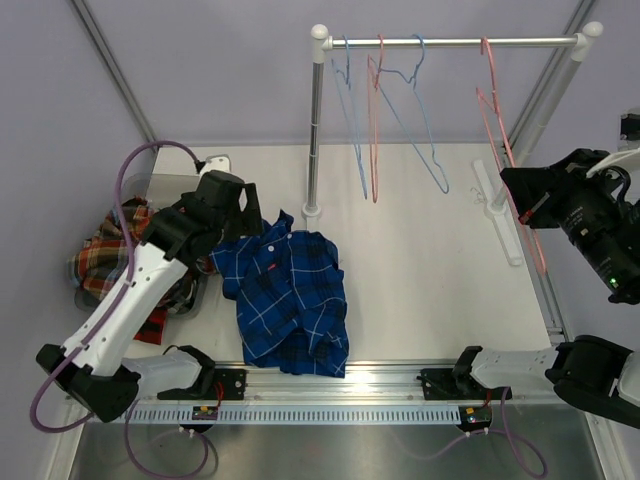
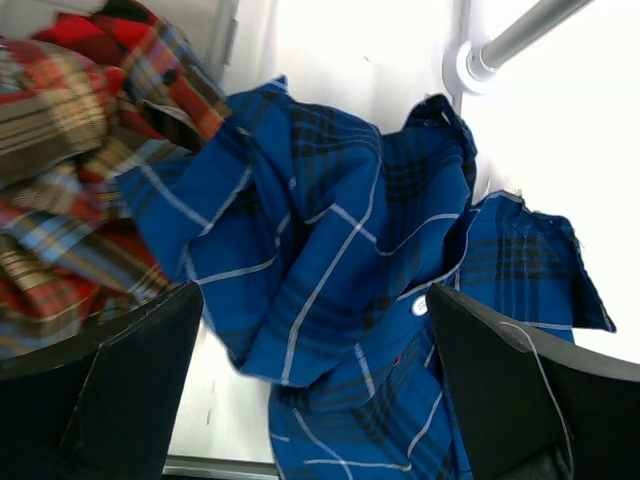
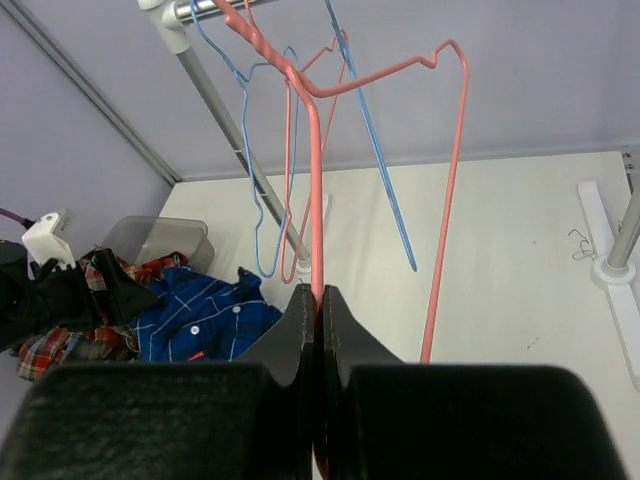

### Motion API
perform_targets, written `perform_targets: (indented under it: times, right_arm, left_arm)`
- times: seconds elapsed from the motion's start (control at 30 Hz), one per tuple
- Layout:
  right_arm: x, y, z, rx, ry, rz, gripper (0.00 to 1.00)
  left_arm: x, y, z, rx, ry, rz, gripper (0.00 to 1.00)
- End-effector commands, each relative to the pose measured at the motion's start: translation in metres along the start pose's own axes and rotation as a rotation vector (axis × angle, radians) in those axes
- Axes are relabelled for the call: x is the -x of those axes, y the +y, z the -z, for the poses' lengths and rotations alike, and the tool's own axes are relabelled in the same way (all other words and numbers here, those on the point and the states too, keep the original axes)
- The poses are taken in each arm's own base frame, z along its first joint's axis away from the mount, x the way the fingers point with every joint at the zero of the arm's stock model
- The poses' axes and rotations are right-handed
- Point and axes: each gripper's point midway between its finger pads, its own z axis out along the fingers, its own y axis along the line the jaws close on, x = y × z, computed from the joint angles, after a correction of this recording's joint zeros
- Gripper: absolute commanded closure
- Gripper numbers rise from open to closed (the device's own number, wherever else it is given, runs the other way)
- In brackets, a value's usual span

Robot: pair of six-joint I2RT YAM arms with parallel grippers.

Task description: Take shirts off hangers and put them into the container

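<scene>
White table (image 1: 430, 250) w/ blue shirt (image 1: 290, 300) crumpled nr front edge, container (image 1: 165, 188) at left

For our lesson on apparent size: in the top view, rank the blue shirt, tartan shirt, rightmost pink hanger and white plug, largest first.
1. blue shirt
2 and 3, unsure: tartan shirt is partly hidden by the left arm; rightmost pink hanger is longer but only thin wire
4. white plug
</scene>
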Motion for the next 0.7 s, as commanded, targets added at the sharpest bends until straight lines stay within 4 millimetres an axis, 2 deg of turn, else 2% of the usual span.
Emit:
perform_targets:
  times: [0.0,0.03,0.07,0.1,0.13,0.17,0.23,0.27,0.3,0.37,0.43,0.5,0.53,0.67]
  right_arm:
    - [0.006,0.000,-0.020,-0.087,-0.030,0.007,1.00]
    - [0.007,0.004,-0.025,-0.074,-0.025,0.003,1.00]
    - [0.012,-0.009,-0.031,-0.136,-0.040,-0.007,1.00]
    - [0.001,0.004,-0.045,-0.072,0.020,-0.003,1.00]
    - [0.003,0.001,-0.053,-0.081,0.015,-0.010,1.00]
    - [0.001,-0.011,-0.064,-0.134,0.022,0.002,1.00]
    - [0.001,-0.008,-0.081,-0.104,0.034,0.000,1.00]
    - [0.008,-0.018,-0.085,-0.135,0.015,-0.007,1.00]
    - [0.004,-0.014,-0.097,-0.104,0.040,-0.012,1.00]
    - [0.012,-0.018,-0.105,-0.098,0.029,-0.029,1.00]
    - [0.015,-0.023,-0.122,-0.075,0.033,-0.061,1.00]
    - [0.011,-0.022,-0.138,-0.028,0.063,-0.077,1.00]
    - [0.015,-0.030,-0.143,-0.039,0.050,-0.097,1.00]
    - [0.011,-0.043,-0.175,-0.019,0.074,-0.127,1.00]
  left_arm:
    - [0.003,-0.025,-0.008,-0.124,0.016,0.009,0.01]
    - [0.004,-0.027,-0.008,-0.133,0.013,0.017,0.01]
    - [0.005,-0.027,-0.009,-0.136,0.013,0.022,0.01]
    - [0.006,-0.029,-0.007,-0.148,0.010,0.025,0.01]
    - [0.008,-0.031,-0.006,-0.163,0.006,0.029,0.01]
    - [0.010,-0.031,-0.002,-0.172,-0.004,0.035,0.01]
    - [0.012,-0.032,0.002,-0.190,-0.016,0.036,0.01]
    - [0.014,-0.032,0.006,-0.199,-0.026,0.036,0.01]
    - [0.014,-0.032,0.007,-0.200,-0.026,0.031,0.01]
    - [0.012,-0.026,0.006,-0.174,-0.019,0.018,0.01]
    - [0.010,-0.022,0.006,-0.151,-0.013,0.007,0.01]
    - [0.007,-0.018,0.005,-0.138,-0.011,0.003,0.01]
    - [0.007,-0.016,0.005,-0.130,-0.015,-0.001,0.01]
    - [0.003,-0.007,0.002,-0.091,-0.021,0.008,0.01]
